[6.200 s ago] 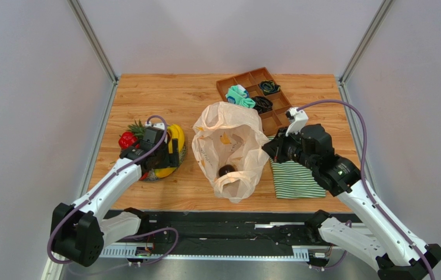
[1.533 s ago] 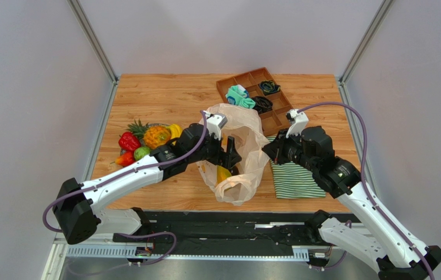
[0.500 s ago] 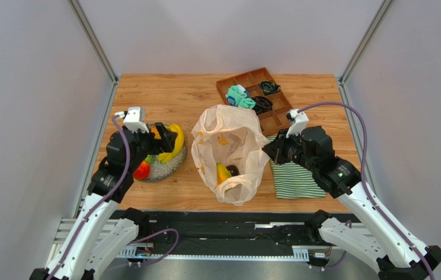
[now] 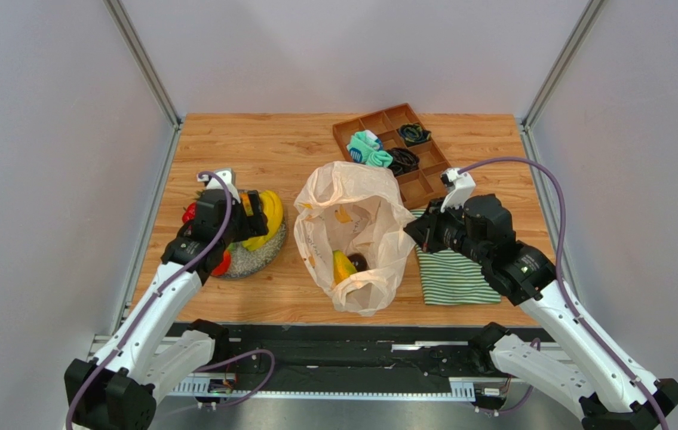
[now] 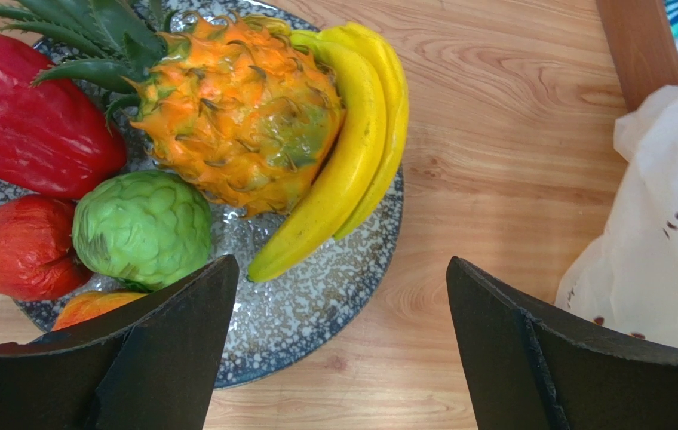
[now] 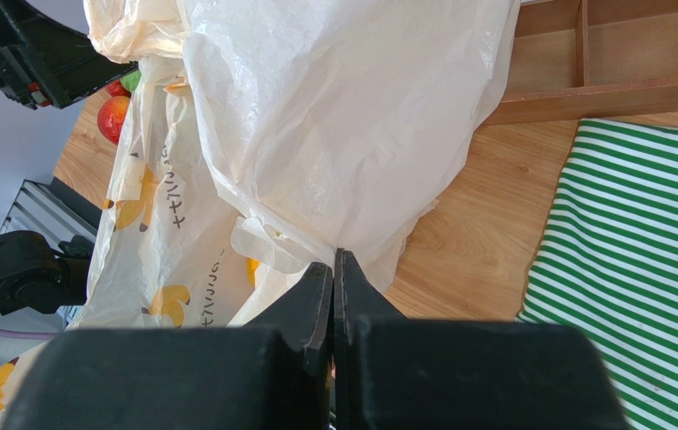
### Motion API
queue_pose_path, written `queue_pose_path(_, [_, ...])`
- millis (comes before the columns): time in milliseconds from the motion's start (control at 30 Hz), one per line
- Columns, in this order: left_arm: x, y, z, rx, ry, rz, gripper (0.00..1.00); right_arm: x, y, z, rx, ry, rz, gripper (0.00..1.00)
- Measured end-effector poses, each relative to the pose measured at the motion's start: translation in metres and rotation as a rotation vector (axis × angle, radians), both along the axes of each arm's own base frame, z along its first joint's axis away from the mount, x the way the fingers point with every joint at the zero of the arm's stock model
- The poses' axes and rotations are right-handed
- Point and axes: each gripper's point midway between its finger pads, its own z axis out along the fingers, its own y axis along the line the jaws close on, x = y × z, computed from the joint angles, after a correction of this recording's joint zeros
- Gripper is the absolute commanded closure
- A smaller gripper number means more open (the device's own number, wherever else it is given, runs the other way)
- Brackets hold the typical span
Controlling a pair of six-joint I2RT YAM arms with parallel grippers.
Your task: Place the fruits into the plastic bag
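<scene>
In the plastic bag (image 4: 351, 193), two fruits (image 4: 343, 267).

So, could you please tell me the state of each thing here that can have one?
Left claw: open, empty, over the plate.
Right claw: shut on the rim of the bag.
Bag: mouth open, a yellow fruit and a dark fruit inside.
Plate: holds pineapple, banana, a green fruit, red ones.
Tray: cloth bundles in some compartments.
Striped cloth: flat on the table.

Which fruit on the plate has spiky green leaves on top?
The orange pineapple, lying against the yellow banana. No other fruit on the plate has leaves.
</scene>
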Motion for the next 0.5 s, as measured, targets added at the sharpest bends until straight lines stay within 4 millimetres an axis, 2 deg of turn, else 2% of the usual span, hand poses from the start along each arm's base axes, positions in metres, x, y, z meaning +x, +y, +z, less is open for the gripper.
queue_pose_path(200, [0.012,0.002,-0.019,0.006,0.051,0.027,0.12,-0.001,-0.001,0.001,0.002,-0.004,-0.001,1.00])
queue_pose_path(500, [0.016,0.001,-0.051,0.028,0.133,0.030,0.14,-0.002,-0.002,-0.001,-0.008,0.000,0.000,1.00])
